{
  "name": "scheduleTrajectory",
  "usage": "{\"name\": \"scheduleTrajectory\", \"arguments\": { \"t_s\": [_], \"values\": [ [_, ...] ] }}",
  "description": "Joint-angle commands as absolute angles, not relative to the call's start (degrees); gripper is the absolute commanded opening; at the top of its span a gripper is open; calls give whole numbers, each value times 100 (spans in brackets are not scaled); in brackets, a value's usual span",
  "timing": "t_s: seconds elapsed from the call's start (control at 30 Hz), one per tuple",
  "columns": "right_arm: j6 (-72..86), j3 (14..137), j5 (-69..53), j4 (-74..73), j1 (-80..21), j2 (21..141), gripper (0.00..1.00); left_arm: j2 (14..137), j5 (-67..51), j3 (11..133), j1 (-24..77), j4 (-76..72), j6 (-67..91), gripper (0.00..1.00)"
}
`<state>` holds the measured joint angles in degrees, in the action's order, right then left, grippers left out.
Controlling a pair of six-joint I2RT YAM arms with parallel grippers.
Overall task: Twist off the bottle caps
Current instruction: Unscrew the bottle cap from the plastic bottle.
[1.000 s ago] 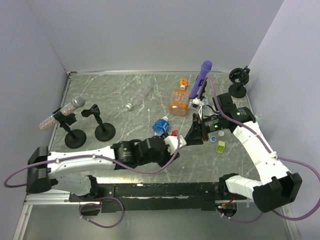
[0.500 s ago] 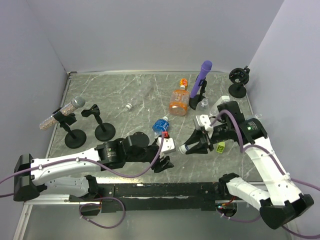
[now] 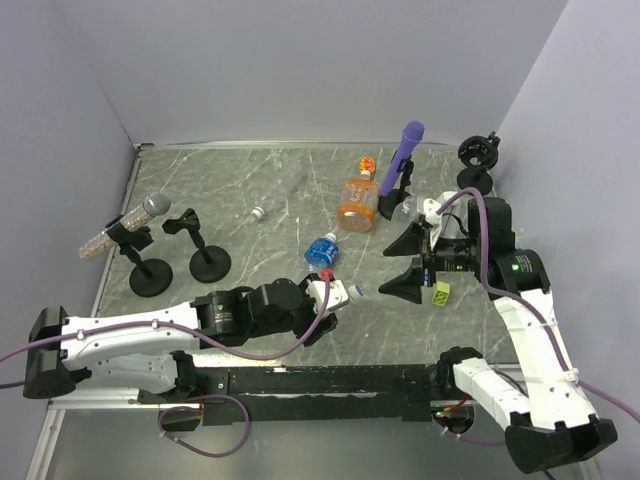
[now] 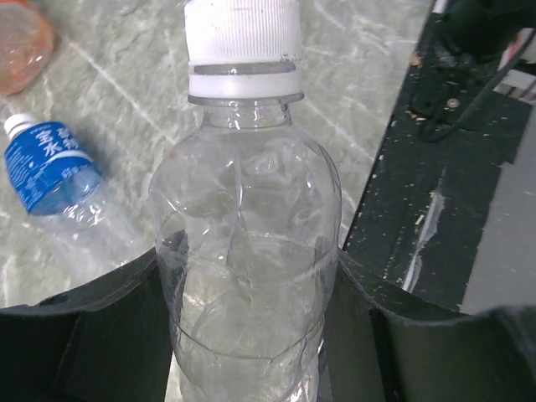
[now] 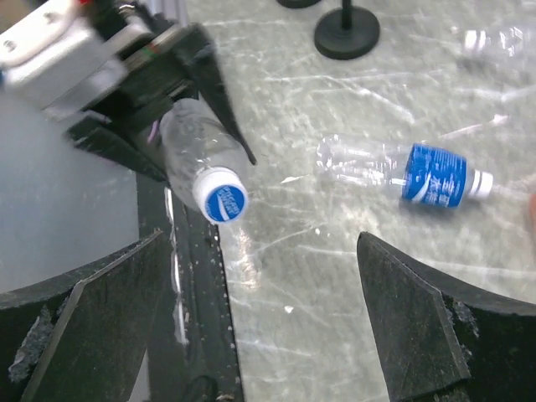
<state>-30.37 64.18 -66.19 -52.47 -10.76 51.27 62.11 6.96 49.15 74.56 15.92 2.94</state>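
Observation:
My left gripper is shut on a clear plastic bottle, which lies sideways above the table's near edge. Its white cap is on and points right toward the other arm. In the right wrist view the same cap shows a blue printed top. My right gripper stands open and empty, a short way right of that cap, not touching it. A blue-label bottle lies on the table behind the held one. An orange squarish bottle stands further back.
A purple microphone-like stick stands beside the orange bottle. A yellow-green block lies under the right wrist. Two black stands and a small bottle are at the left. The black base rail runs along the near edge.
The right gripper has opened, let go of the cap end and drawn back to the right. The left arm has pulled the bottle slightly to the left.

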Motion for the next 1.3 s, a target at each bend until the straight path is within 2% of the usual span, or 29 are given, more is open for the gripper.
{"name": "scheduleTrajectory", "arguments": {
  "t_s": [0.0, 0.27, 0.43, 0.57, 0.8, 0.9, 1.03, 1.2, 1.27],
  "values": [
    [-1882, 5951, -6820, -4352, -712, 4949, 99, 6415, 1896, 5124, 7821, 1661, 527, 21],
    [-1985, 6143, -6768, -5034, -686, 5386, 99, 6934, 2900, 5291, 8402, 1512, 677, 20],
    [-2469, 6530, -6592, -6019, -686, 5879, 99, 7172, 3067, 5537, 8429, 1652, 615, 20],
    [-2794, 6592, -6916, -6468, -685, 6152, 99, 7242, 2997, 5625, 8438, 1608, 545, 21],
    [-2953, 6557, -6891, -6723, -922, 6240, 93, 7628, 3015, 6090, 8446, 1846, 466, 21],
    [-2743, 6460, -6636, -6575, -1203, 6301, 86, 7743, 3032, 6196, 8446, 1793, 439, 21],
    [-2777, 6504, -6662, -6653, -1310, 6337, 70, 7813, 3059, 6267, 8446, 1793, 518, 21],
    [-2830, 6548, -6776, -6741, -1336, 6354, 41, 7778, 2997, 6223, 8446, 1723, 606, 20],
    [-2891, 6574, -6820, -6811, -1362, 6390, 34, 7761, 2997, 6196, 8446, 1696, 606, 20]
  ]
}}
